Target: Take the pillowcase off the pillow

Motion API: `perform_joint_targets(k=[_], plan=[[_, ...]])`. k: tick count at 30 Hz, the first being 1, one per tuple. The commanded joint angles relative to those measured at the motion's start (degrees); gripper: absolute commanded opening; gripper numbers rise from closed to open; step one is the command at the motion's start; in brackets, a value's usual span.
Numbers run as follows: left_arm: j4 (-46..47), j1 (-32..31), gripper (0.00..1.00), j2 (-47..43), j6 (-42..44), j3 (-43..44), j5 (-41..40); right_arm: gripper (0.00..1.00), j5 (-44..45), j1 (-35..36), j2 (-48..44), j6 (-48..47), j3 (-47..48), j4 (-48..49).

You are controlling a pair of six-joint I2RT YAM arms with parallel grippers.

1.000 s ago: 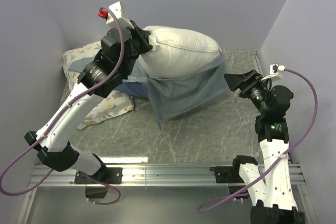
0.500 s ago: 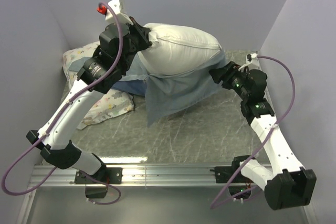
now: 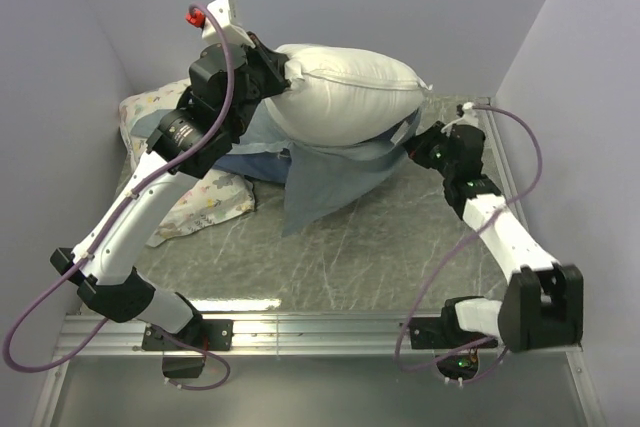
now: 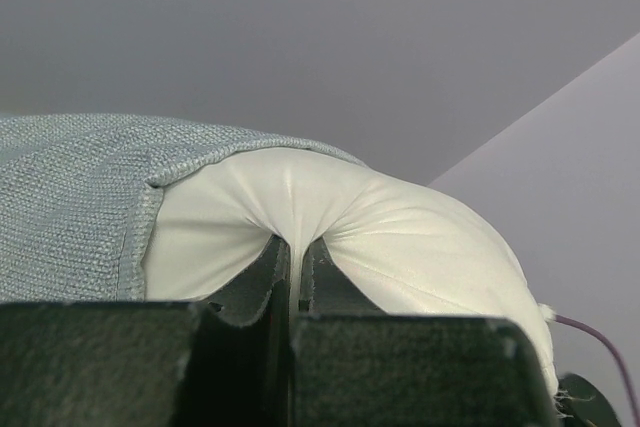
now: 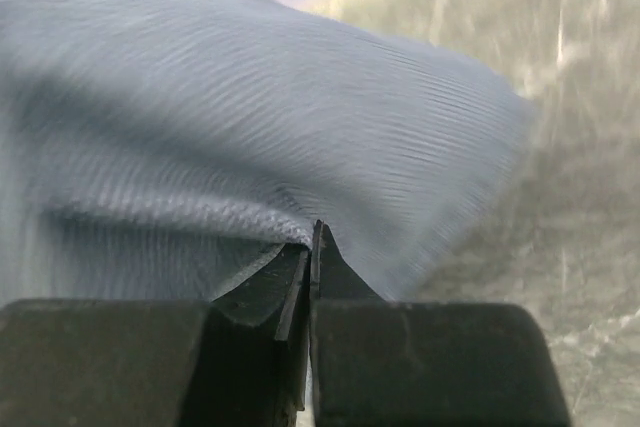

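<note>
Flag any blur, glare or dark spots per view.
Top external: sharp except for the motion-blurred right arm, and evenly lit, with one bright glare strip on the table at its near edge. Left wrist: the pillow and the weave of the pillowcase are crisp; the left pincer is near-black, with little detail. Right wrist: pillowcase and table are smeared and soft; only the right pincer reads fairly sharp.

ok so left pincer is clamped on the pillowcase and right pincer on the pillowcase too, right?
No. The left pincer is clamped on the white pillow, not the pillowcase; the left wrist view shows it. The right pincer is on the pillowcase.
</note>
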Motion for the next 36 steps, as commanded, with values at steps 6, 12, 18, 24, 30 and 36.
perform_joint_targets(k=[6, 12, 18, 24, 30, 36], plan=[[11.7, 0.5, 0.01, -3.8, -1.6, 4.1, 1.6, 0.0, -14.0, 1.7, 19.2, 2.8, 3.5, 5.9], [13.2, 0.5, 0.01, -2.3, -2.7, 2.7, 3.4, 0.24, -13.1, 2.8, 15.4, 1.0, 5.4, 1.6], [17.3, 0.3, 0.01, -1.6, -4.5, -3.0, 5.6, 0.58, -14.6, -6.0, 1.8, 3.7, 2.3, -4.9], [20.6, -1.9, 0.01, 2.6, -4.5, -5.8, 7.4, 0.7, -13.5, -11.4, -11.6, 3.3, 4.6, -12.9], [16.1, -6.5, 0.01, 15.6, -0.8, 6.1, 9.4, 0.73, -13.7, -11.4, -14.6, 3.8, 10.1, -16.5], [18.0, -11.1, 0.02, 21.0, -1.7, -2.0, 13.2, 0.77, -12.2, -11.4, -17.2, 3.0, 9.1, -17.4]])
